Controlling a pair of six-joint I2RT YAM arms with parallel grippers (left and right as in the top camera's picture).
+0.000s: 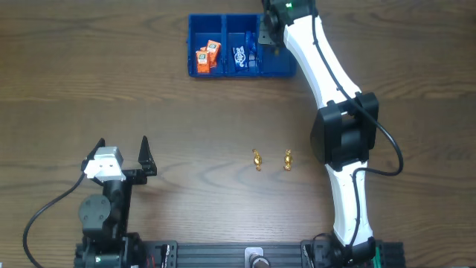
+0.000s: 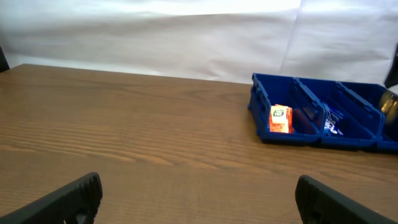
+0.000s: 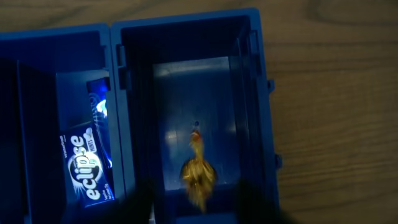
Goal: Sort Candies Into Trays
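Right gripper (image 3: 196, 206) fingers released over blue tray's (image 3: 186, 22) right compartment, gold-wrapped candy (image 3: 198, 174) loose between them. Left gripper (image 1: 123, 149) spread, empty.

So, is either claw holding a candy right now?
Neither, it seems: left claw open, empty; right claw open around the gold candy in the blue tray.

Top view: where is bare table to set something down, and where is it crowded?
Bare table: left of the blue tray, and the band between the tray and the two gold candies. Crowded: the tray's right compartment, under the right claw.
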